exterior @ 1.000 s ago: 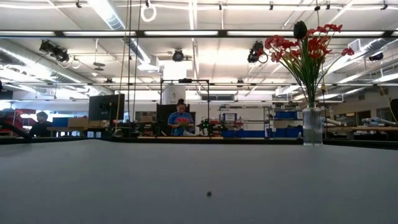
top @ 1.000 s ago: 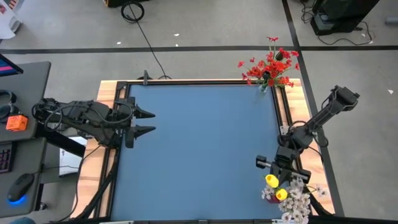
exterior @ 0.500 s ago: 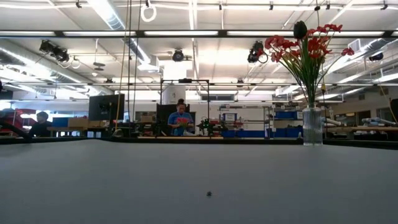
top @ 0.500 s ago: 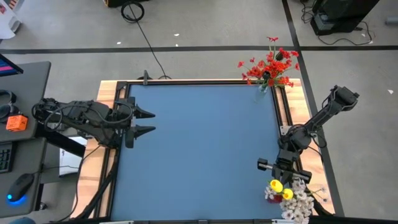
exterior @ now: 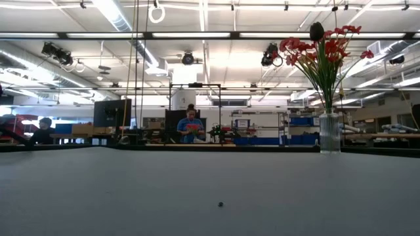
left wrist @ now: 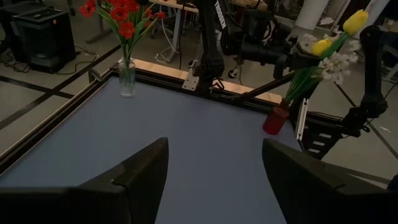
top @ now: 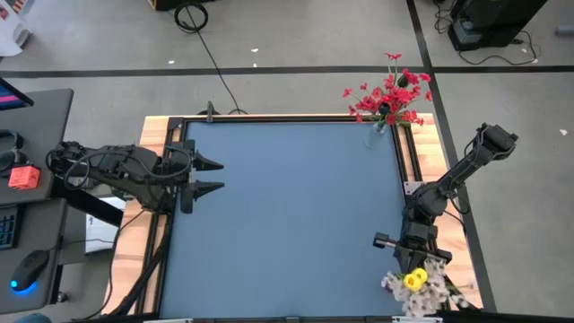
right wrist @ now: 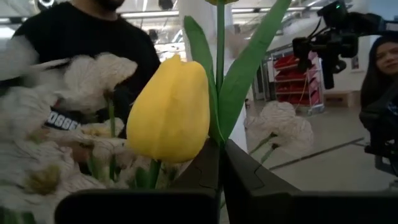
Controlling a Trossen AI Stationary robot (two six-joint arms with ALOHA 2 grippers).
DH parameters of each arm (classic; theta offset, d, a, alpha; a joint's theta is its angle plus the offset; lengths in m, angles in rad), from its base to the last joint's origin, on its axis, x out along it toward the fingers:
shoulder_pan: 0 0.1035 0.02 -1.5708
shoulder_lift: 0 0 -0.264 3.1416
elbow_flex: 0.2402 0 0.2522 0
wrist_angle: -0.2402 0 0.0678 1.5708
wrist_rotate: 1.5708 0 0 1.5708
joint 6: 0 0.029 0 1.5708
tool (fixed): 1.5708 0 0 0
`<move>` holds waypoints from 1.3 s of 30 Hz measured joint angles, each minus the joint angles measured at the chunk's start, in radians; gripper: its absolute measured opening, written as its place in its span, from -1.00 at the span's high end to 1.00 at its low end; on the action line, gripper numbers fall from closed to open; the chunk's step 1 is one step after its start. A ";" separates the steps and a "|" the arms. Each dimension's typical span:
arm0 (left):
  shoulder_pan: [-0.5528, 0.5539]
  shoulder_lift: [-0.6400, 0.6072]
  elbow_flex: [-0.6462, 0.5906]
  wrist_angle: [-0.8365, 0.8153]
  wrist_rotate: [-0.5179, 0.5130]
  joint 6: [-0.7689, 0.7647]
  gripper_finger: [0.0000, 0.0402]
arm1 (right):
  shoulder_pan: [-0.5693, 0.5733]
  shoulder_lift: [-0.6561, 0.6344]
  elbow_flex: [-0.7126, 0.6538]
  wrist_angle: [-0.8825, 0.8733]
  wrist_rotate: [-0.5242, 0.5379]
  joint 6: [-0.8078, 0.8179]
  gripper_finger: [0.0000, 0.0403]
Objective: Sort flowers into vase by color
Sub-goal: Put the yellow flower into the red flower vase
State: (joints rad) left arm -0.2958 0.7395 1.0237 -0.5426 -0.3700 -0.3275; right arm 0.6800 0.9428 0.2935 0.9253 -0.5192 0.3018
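Note:
Red flowers [top: 387, 94] stand in a clear glass vase [exterior: 329, 133] at the table's far right corner. At the near right corner, yellow tulips [top: 415, 280] and whitish-pink blossoms [top: 430, 294] stick slanting out of a small red vase [left wrist: 275, 120]. My right gripper [top: 409, 258] is at this bunch, just below the blossoms, shut on a tulip stem. A yellow tulip head [right wrist: 168, 109] fills its wrist view. My left gripper [top: 213, 177] waits open over the table's left edge. My right gripper pinches a thin green tulip stem [right wrist: 220, 127] between its two fingers [right wrist: 261, 186], with a green leaf [right wrist: 249, 68] beside it. The fingers lie across the stem, coming from the far side. The bunch leans toward the near edge; its lower stems [left wrist: 297, 84] run down toward the red vase.
The blue mat [top: 287, 206] has a black frame and wooden borders [top: 448, 233]. A desk with a mouse and keyboard [top: 27, 260] stands left of the table. People show in the room behind [exterior: 190, 124] and beyond the bunch [right wrist: 93, 56].
My right gripper has moved toward the table's near edge at the near right corner. The yellow tulips and the blossoms have shifted with it toward the near edge, and they now cover the red vase in the high view.

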 joint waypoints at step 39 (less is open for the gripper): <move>0.000 0.000 0.000 0.000 0.000 0.000 -0.32 | 0.000 0.000 0.000 -0.135 -0.103 -0.114 0.71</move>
State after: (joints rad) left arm -0.2958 0.7395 1.0237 -0.5428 -0.3698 -0.3279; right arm 0.6800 0.9428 0.2935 0.7898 -0.6220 0.1878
